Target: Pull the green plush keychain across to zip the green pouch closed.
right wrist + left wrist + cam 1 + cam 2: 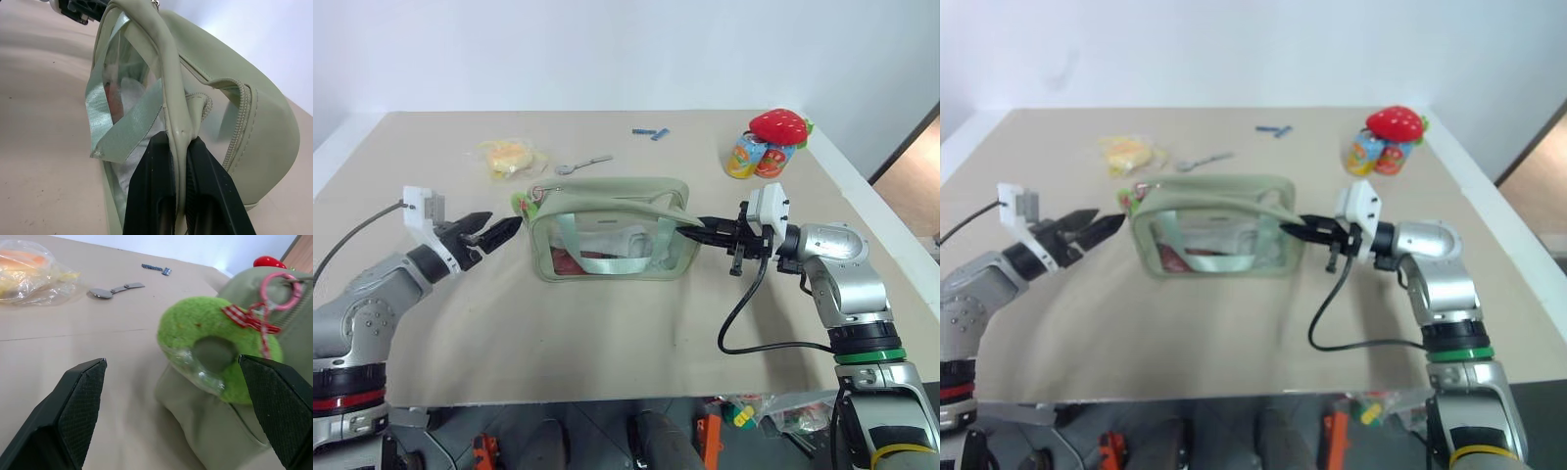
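The green pouch (607, 196) lies in the middle of the table, its clear window facing me. The green plush keychain (524, 203), a small ring-shaped charm on a red cord and pink ring, hangs at the pouch's left end. My left gripper (504, 230) is open just left of the charm and level with it. In the left wrist view the keychain (215, 352) sits ahead, between the spread fingers (73, 406), untouched. My right gripper (692, 230) is shut on the pouch's right end. In the right wrist view its fingers (156, 171) pinch a pale green rim strip of the pouch (254, 122).
A yellow crinkly packet (512, 157) and a spoon (582, 164) lie behind the pouch to the left. A small blue item (650, 132) is at the back. A red strawberry plush (778, 125) sits on colourful cans (754, 157) at the back right. The table's front edge (607, 401) is near.
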{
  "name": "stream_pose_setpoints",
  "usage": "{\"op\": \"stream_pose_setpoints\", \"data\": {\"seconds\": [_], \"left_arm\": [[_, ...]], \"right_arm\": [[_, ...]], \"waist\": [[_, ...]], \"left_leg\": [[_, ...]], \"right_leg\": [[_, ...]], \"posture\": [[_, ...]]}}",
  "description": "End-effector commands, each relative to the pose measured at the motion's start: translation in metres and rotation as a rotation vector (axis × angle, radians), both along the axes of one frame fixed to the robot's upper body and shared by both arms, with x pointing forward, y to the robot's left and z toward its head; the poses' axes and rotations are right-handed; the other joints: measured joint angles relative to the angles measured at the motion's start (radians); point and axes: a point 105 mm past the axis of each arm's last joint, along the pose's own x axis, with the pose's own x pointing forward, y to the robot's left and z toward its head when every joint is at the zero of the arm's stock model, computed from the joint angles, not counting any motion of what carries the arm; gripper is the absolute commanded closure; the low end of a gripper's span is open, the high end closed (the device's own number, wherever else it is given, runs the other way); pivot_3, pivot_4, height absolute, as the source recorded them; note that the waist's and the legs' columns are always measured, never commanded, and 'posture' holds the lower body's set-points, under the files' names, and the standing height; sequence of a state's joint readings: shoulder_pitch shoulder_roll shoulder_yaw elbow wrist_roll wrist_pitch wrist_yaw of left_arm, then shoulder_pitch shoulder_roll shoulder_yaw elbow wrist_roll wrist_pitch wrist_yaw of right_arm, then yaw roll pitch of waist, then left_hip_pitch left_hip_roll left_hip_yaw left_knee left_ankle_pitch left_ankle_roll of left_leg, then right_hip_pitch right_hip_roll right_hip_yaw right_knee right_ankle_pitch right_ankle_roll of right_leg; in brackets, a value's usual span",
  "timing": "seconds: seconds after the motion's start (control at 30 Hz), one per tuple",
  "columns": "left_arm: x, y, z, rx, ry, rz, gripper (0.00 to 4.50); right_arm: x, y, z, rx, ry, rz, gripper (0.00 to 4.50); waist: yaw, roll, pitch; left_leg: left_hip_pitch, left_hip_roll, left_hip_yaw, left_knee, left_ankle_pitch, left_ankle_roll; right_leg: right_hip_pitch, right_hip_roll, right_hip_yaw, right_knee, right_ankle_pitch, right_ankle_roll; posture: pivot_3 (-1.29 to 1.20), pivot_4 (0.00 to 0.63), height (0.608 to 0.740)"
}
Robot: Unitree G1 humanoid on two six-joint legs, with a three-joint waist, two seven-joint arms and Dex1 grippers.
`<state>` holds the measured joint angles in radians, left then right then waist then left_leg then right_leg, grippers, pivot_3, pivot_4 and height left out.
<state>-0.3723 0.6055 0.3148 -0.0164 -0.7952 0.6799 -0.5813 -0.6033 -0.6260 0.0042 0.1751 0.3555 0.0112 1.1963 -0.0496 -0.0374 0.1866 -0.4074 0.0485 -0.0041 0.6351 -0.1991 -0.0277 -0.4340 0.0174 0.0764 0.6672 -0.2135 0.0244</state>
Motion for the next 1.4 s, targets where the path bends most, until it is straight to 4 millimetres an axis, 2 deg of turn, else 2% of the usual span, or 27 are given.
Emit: {"op": "stream_pose_setpoints", "data": {"seconds": [0.03, 0.33, 0.37, 0.5, 0.57, 0.7, 0.77, 0.93, 1.07, 1.23, 1.3, 1.4], "left_arm": [[0.007, -0.005, 0.003, -0.019, -0.031, -0.029, 0.0], [0.025, -0.015, -0.002, -0.074, -0.036, -0.054, 0.0], [0.026, -0.016, -0.001, -0.081, -0.039, -0.057, 0.55], [0.028, -0.02, -0.003, -0.085, -0.043, -0.074, 1.89], [0.028, -0.022, -0.001, -0.094, -0.057, -0.084, 2.4], [0.025, -0.023, 0.009, -0.115, -0.096, -0.09, 3.87], [0.021, -0.021, 0.022, -0.12, -0.136, -0.087, 4.47], [0.011, -0.021, 0.046, -0.101, -0.191, -0.111, 4.47], [-0.001, -0.025, 0.078, -0.06, -0.253, -0.161, 4.47], [-0.001, -0.045, 0.101, -0.019, -0.288, -0.22, 4.47], [0.0, -0.059, 0.111, -0.022, -0.307, -0.26, 4.47], [-0.002, -0.081, 0.114, 0.02, -0.298, -0.345, 4.47]], "right_arm": [[-0.004, 0.006, 0.01, -0.011, -0.05, 0.024, 4.41], [-0.004, 0.004, 0.008, -0.03, -0.055, 0.022, 4.41], [-0.004, 0.004, 0.007, -0.03, -0.056, 0.022, 4.5], [-0.004, 0.004, 0.007, -0.033, -0.057, 0.021, 4.5], [-0.004, 0.004, 0.007, -0.037, -0.059, 0.021, 4.5], [-0.004, 0.004, 0.007, -0.043, -0.062, 0.019, 4.5], [-0.003, 0.003, 0.007, -0.046, -0.061, 0.016, 4.5], [-0.002, 0.002, 0.007, -0.054, -0.06, 0.013, 4.5], [-0.001, 0.0, 0.008, -0.057, -0.061, 0.01, 4.5], [0.002, -0.002, 0.007, -0.061, -0.06, 0.004, 4.5], [0.003, -0.002, 0.006, -0.064, -0.06, 0.006, 4.5], [0.004, -0.002, 0.005, -0.065, -0.061, 0.008, 4.5]], "waist": [[0.0, 0.0, 0.0], [0.0, 0.0, 0.0], [0.0, 0.0, 0.0], [0.0, 0.0, 0.0], [0.0, 0.0, 0.0], [0.0, 0.0, 0.0], [0.0, 0.0, 0.0], [0.0, 0.0, 0.0], [0.0, 0.0, 0.0], [0.001, 0.0, 0.0], [0.0, 0.0, 0.0], [0.001, 0.0, 0.0]], "left_leg": [[0.0, 0.0, 0.0, 0.0, 0.0, 0.0], [0.0, 0.0, 0.0, 0.0, 0.0, 0.0], [0.0, 0.0, 0.0, 0.0, 0.0, 0.0], [0.0, 0.0, 0.0, 0.0, 0.0, 0.0], [0.0, 0.0, 0.0, 0.0, 0.0, 0.0], [0.0, 0.0, 0.0, 0.0, 0.0, 0.0], [0.0, 0.0, 0.0, 0.0, 0.0, 0.0], [0.0, 0.0, 0.0, 0.0, 0.0, 0.0], [0.0, 0.0, 0.0, 0.0, 0.0, 0.0], [0.0, -0.001, 0.0, 0.001, 0.0, 0.0], [0.001, -0.001, 0.0, 0.001, 0.0, 0.0], [0.0, -0.001, -0.001, 0.001, 0.0, 0.0]], "right_leg": [[0.0, 0.0, 0.0, 0.0, 0.0, 0.0], [0.0, 0.0, 0.0, 0.0, 0.0, 0.0], [0.0, 0.0, 0.0, 0.0, 0.0, 0.0], [0.0, 0.0, 0.0, 0.0, 0.0, 0.0], [0.0, 0.0, 0.0, 0.0, 0.001, 0.001], [0.0, 0.0, 0.0, 0.0, 0.001, 0.001], [0.0, 0.0, 0.0, 0.0, 0.001, 0.001], [0.0, 0.0, 0.0, 0.0, 0.001, 0.001], [0.0, 0.0, 0.0, 0.0, 0.001, 0.001], [0.002, 0.0, 0.0, 0.0, 0.001, 0.001], [0.002, 0.0, 0.001, 0.0, 0.001, 0.002], [0.002, 0.0, 0.0, 0.0, 0.001, 0.002]], "posture": [[0.0, 0.15, 0.74], [0.0, 0.15, 0.74], [0.0, 0.15, 0.74], [0.0, 0.15, 0.74], [0.0, 0.15, 0.74], [0.0, 0.15, 0.74], [0.0, 0.15, 0.74], [0.0, 0.15, 0.74], [0.0, 0.15, 0.74], [0.0, 0.15, 0.74], [0.0, 0.15, 0.74], [0.0, 0.15, 0.74]]}}
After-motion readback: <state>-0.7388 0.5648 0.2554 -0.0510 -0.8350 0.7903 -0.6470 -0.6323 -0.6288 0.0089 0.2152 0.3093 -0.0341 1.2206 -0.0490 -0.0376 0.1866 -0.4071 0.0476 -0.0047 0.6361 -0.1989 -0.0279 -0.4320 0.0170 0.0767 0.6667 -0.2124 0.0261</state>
